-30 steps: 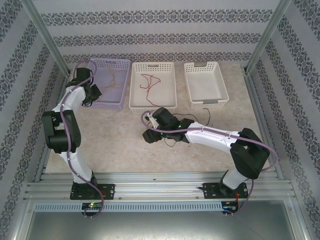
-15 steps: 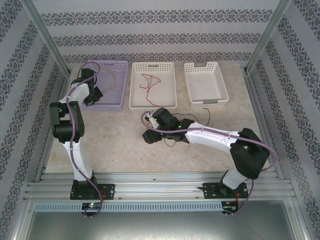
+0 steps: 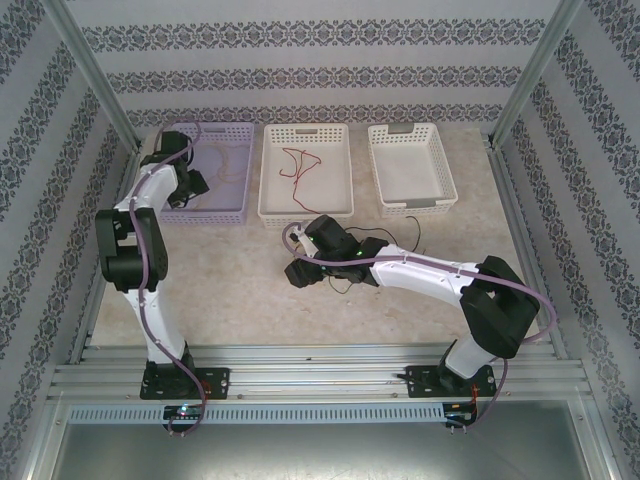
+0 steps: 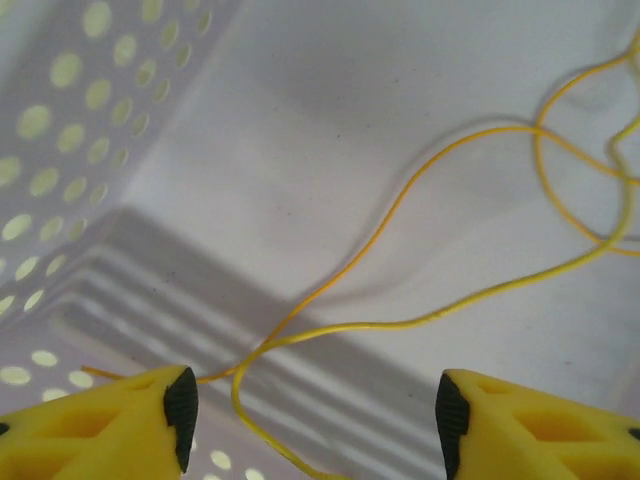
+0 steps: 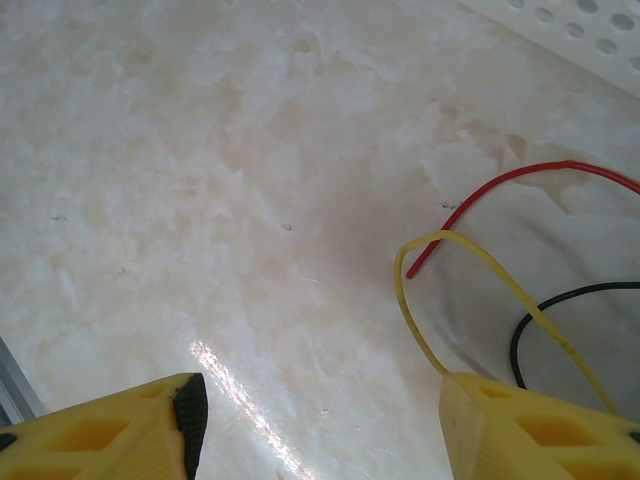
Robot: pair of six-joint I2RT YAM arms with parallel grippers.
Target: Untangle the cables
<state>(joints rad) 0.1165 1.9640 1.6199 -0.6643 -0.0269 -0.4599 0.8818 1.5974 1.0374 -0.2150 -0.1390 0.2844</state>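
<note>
A thin yellow cable (image 4: 380, 325) lies loose on the floor of the purple basket (image 3: 215, 128), looping between the fingers of my left gripper (image 4: 312, 410), which is open and touches nothing. That left gripper (image 3: 195, 185) hangs over the basket's left side. A red cable (image 3: 297, 165) lies in the middle white basket (image 3: 305, 214). On the table, yellow (image 5: 445, 236), red (image 5: 560, 163) and black (image 5: 580, 292) cables lie together just right of my right gripper (image 5: 320, 420), which is open and empty. In the top view the right gripper (image 3: 300, 272) is low over the table.
A third, white basket (image 3: 413, 205) stands at the back right. A black strand (image 3: 412, 228) trails on the table in front of it. Patterned walls and metal posts close in the table on three sides.
My left gripper has opened and let the yellow cable fall into the purple basket, and its arm has shifted further back. The right arm has not moved.
</note>
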